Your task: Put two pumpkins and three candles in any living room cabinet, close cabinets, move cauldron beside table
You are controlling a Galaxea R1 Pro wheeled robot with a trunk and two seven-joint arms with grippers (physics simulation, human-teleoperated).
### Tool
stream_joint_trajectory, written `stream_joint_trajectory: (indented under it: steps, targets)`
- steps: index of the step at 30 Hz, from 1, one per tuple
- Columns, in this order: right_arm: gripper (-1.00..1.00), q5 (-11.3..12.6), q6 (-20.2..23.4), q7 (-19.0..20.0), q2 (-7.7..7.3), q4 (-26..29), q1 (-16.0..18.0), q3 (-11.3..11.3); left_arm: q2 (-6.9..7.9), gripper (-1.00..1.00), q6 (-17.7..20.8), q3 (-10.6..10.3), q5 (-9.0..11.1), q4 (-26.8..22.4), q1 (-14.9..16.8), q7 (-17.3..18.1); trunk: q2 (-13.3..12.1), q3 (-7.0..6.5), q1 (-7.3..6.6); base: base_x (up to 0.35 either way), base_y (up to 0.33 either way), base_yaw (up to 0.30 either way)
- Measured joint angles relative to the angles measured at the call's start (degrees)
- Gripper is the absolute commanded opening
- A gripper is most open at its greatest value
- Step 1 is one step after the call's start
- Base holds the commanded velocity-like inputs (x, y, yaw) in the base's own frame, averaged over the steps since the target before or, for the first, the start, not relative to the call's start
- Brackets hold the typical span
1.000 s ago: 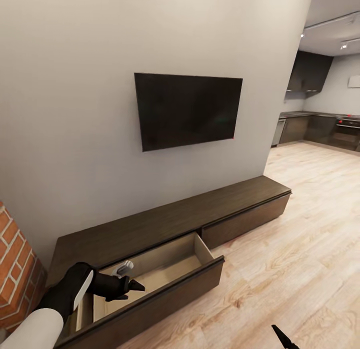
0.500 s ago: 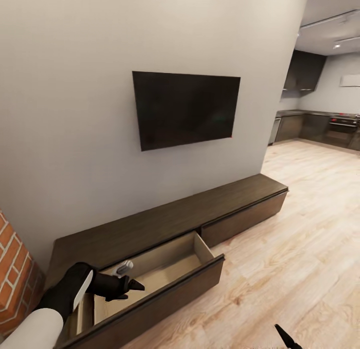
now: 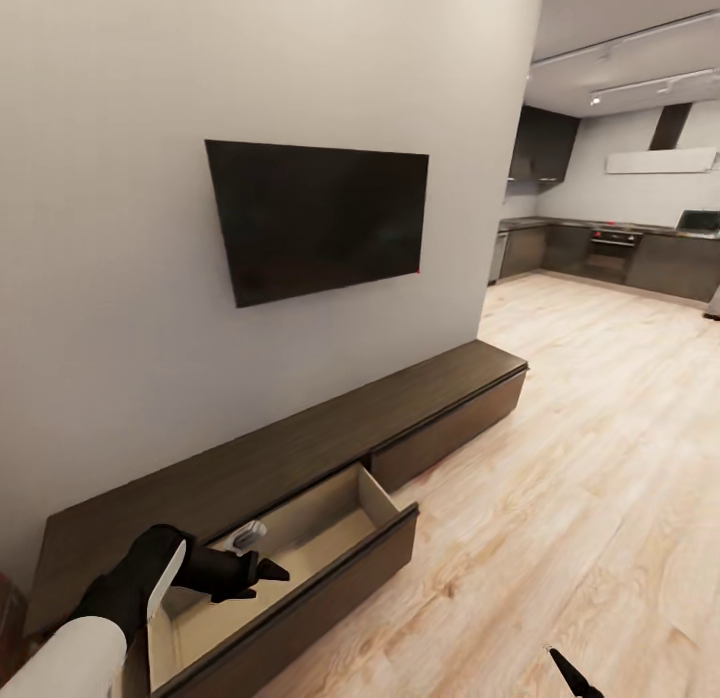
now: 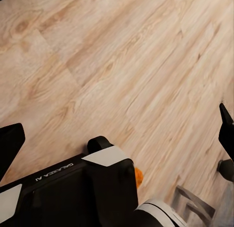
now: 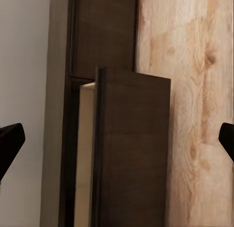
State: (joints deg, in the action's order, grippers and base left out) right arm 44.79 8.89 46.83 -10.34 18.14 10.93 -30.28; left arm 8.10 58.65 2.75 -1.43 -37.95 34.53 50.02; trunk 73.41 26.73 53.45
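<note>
So nearest the camera, lower left of the head view, the left tool (image 3: 262, 568) hangs over bare floor, only overlapping the near end of the open drawer (image 3: 300, 538) in that view. Its tips look close together there, but in the left wrist view the two dark fingers sit at opposite edges of the picture, so I'd call it spread apart with nothing held. That same view has a bit of orange (image 4: 139, 176) poking out behind the robot's own body over the floor. Could be one of the pumpkins, too little showing to be sure.

The right tool (image 3: 570, 675) is just a dark tip at the bottom right; in its wrist view the fingers are wide apart too, pointed at the drawer front (image 5: 131, 154).

Further back, the cabinet (image 3: 300, 448) runs lengthwise from lower left up toward middle right along the wall, under the TV (image 3: 320, 218). The drawer looks bare inside. My guess: the left arm is the nearer one for any drop-in.
</note>
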Motion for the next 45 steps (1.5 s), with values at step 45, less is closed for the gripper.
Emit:
stream_joint_trajectory:
  steps: [45]
  targets:
    - [1.0,0.0,0.0,0.0,-0.03,0.0,0.0,0.0,0.07,1.0,0.0,0.0,0.0,-0.3,0.0,0.2,0.0,0.0,0.0,0.0,0.07,-0.289]
